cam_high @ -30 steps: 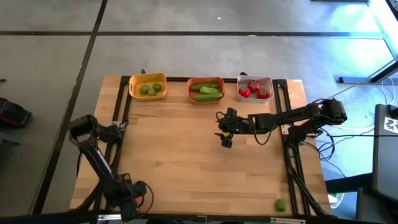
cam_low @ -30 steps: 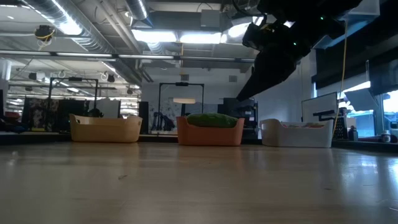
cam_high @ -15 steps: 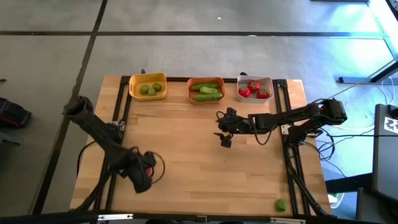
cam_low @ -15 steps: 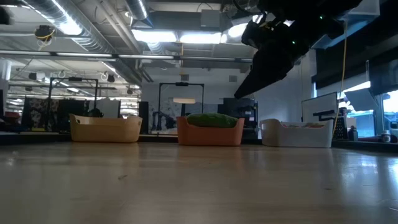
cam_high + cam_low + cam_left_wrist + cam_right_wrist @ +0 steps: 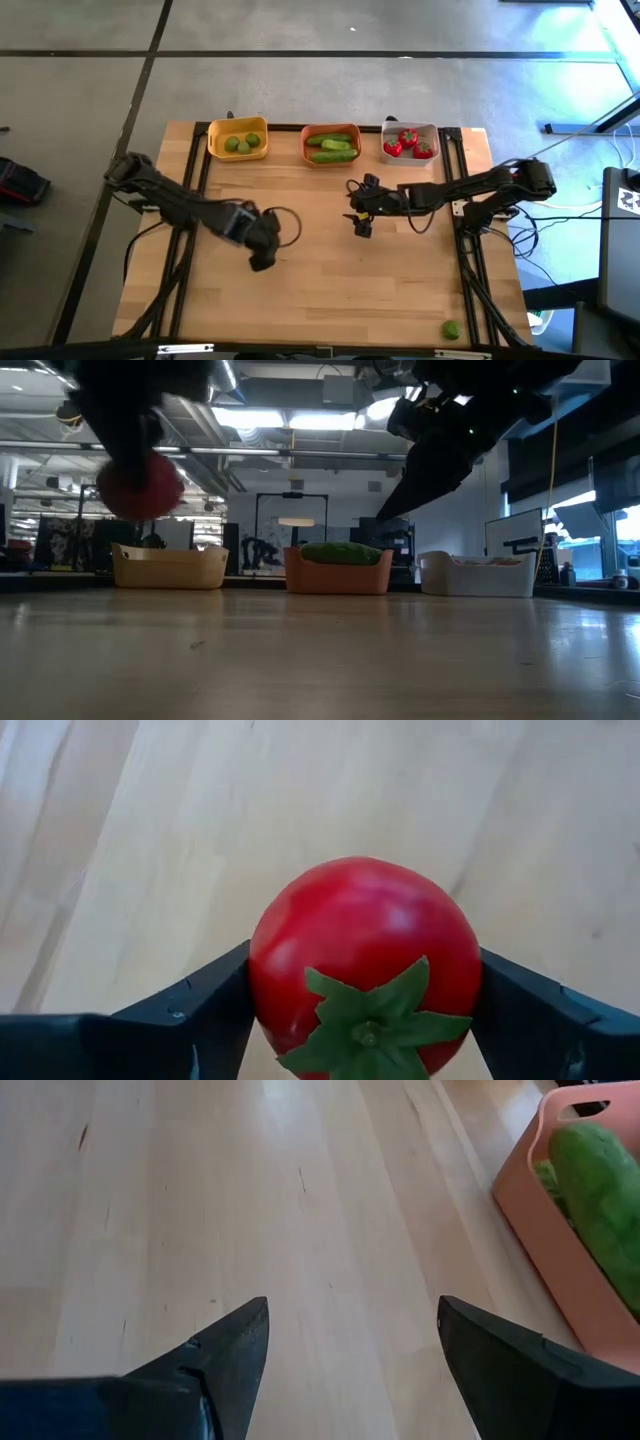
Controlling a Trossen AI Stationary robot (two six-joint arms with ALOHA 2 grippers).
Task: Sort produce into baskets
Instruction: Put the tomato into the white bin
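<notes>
Most of the sorting looks done. At the far edge of the table (image 5: 330, 270) stand 3 baskets: the yellow basket (image 5: 238, 127) holds 3 limes (image 5: 241, 143), the orange basket (image 5: 331, 131) holds cucumbers (image 5: 334, 149), and the white basket (image 5: 411, 128) holds about 3 tomatoes (image 5: 407, 141).

2 pieces are left, as far as the views show. 1 is the tomato (image 5: 365, 965) clamped between the fingers of the left gripper (image 5: 262, 245), which hangs above the middle-left of the table, well short of the baskets; in the low view it shows as a red ball (image 5: 140, 488) carried high off the wood. By my reckoning it belongs in the white basket, which sits at the opposite end of the row, so that carry has a fair way to go across the table. The other is a loose lime (image 5: 451, 329) lying alone near the front right corner (well apart from everything else), bound for the yellow basket.

The right gripper (image 5: 361, 210) waits over the table just in front of the orange basket, its fingers spread wide with nothing between them.
</notes>
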